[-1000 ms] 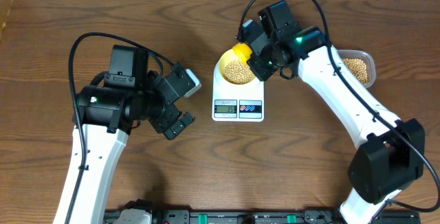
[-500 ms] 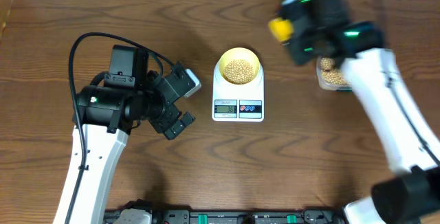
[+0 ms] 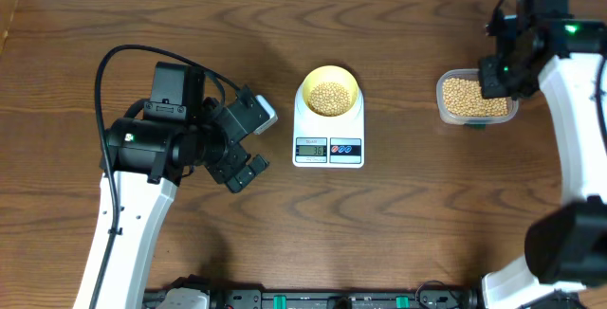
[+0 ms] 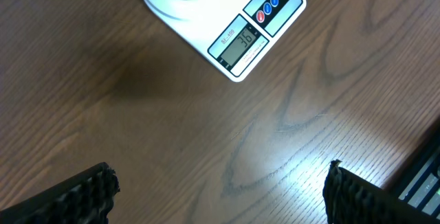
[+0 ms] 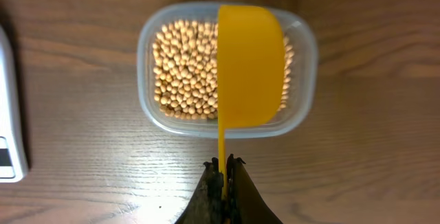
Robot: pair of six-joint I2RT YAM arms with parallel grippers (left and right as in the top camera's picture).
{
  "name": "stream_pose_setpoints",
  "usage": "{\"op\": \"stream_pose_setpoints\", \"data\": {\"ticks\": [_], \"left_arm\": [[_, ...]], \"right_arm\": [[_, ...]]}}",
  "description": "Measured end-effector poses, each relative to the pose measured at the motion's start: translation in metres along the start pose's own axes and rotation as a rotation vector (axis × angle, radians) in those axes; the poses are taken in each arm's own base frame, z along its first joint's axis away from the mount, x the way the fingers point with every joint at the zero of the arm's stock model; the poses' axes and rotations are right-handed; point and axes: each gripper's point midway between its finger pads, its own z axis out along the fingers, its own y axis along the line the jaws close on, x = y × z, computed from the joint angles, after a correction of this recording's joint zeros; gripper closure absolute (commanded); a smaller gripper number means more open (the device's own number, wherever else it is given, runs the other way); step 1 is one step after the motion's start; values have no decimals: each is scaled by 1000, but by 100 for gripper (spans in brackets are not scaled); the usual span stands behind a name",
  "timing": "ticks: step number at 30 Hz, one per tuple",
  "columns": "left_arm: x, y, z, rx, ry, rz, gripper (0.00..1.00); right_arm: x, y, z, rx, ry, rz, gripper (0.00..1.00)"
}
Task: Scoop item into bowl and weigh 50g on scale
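The pale yellow-green bowl (image 3: 329,92) holds beige beans (image 3: 329,99) and sits on the white scale (image 3: 328,144). In the left wrist view the scale (image 4: 258,35) displays 36. My right gripper (image 5: 223,165) is shut on the handle of the yellow scoop (image 5: 251,66), held above the clear tub (image 5: 306,80) of beans (image 5: 182,69). From overhead the right gripper (image 3: 500,72) is over the tub (image 3: 476,98). My left gripper (image 3: 245,165) is open and empty, left of the scale; its fingertips (image 4: 79,193) frame bare table.
A black rail (image 3: 313,299) runs along the table's front edge. The table's wooden edge shows at the far left (image 3: 8,15).
My right arm has swung the scoop from above the bowl on the scale to the right, over the tub of beans. The left arm has not moved.
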Motion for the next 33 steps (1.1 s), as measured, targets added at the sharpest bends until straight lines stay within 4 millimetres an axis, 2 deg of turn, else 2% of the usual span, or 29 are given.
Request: {"op": "stream_pose_setpoints", "data": {"ticks": [7, 10, 22, 33], "left_arm": [[0, 0, 0, 0, 0, 0, 2], [0, 0, 0, 0, 0, 0, 2], [0, 0, 0, 0, 0, 0, 2], [0, 0, 0, 0, 0, 0, 2]], "right_arm": [[14, 4, 61, -14, 166, -5, 99], [16, 7, 70, -18, 190, -13, 99], [13, 36, 70, -190, 175, -18, 99], [16, 23, 68, -372, 153, 125, 99]]}}
